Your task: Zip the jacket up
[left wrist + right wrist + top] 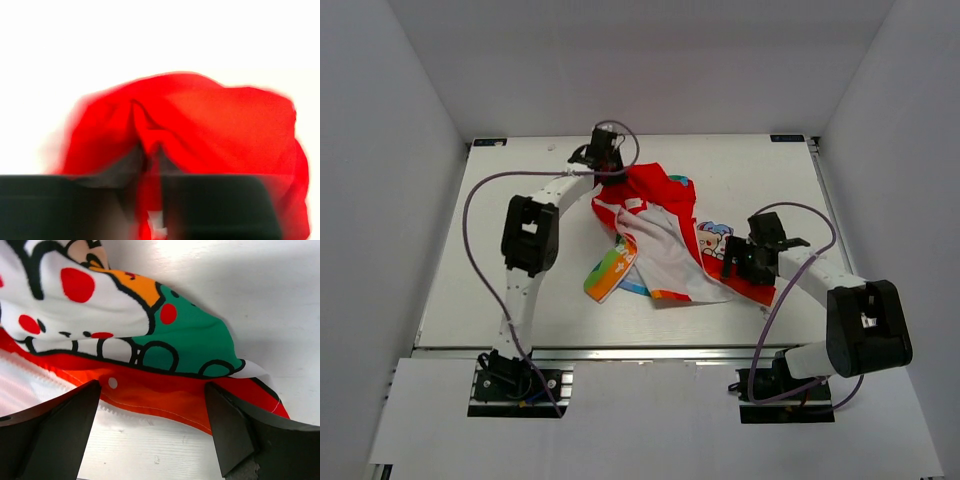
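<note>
Right pincer (152, 392) astride jacket (165, 340) (zipper (122, 411) visible)

White table (770, 170), plain white enclosure walls (650, 60)

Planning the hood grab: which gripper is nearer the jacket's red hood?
Left. The left gripper pinches the red hood; the right gripper straddles the cartoon-print front edge, farther off.

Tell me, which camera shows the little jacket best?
The top external view: only it shows the whole jacket, lying open on the table. The left wrist view gives just a blurred red fold; the right wrist view, a close-up of its cartoon print and red hem.
</note>
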